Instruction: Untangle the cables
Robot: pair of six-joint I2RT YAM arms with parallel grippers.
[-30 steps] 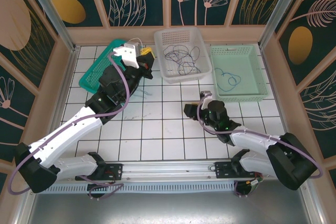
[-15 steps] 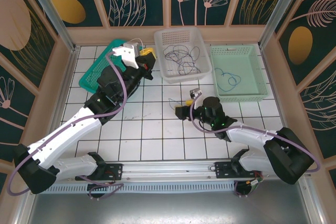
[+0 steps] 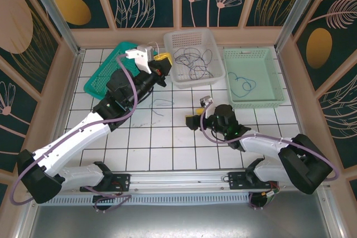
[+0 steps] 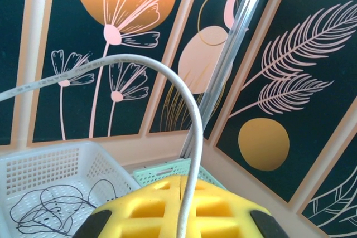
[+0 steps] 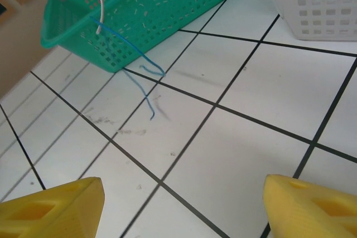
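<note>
The right fingers (image 3: 192, 120) have just shifted a little to the left near the middle of the bench (image 3: 167, 143), spreading wide on the way. They now stand well apart, low over the tiles, with nothing between them.

The left fingers (image 3: 160, 58) have shifted a touch toward the white basket (image 3: 189, 33) at 12 o'clock. They remain pinched shut on a pale grey cable (image 4: 195, 126), which arches up out of them and droops back down on the 10 o'clock side.

From the hanging end of that cable a thin blue strand (image 5: 134, 50) dangles above the tiles, between the teal basket (image 3: 95, 82) at 10 o'clock and the right fingers. The two meet in the air, though I cannot tell whether they are knotted or merely hooked.

My reading is that the left arm holds the pair up so the open right fingers can come in for the blue strand and draw it free. That grab is not yet made.

Much is left to sort. A dark tangle (image 3: 192, 62) lies in the white basket, while one blue loop (image 3: 242, 85) already rests alone in the pale green basket (image 3: 256, 104) at 2 o'clock.

Faint print runs along the pale grey cable in the left wrist view, too small to read. I see no brand elsewhere.
</note>
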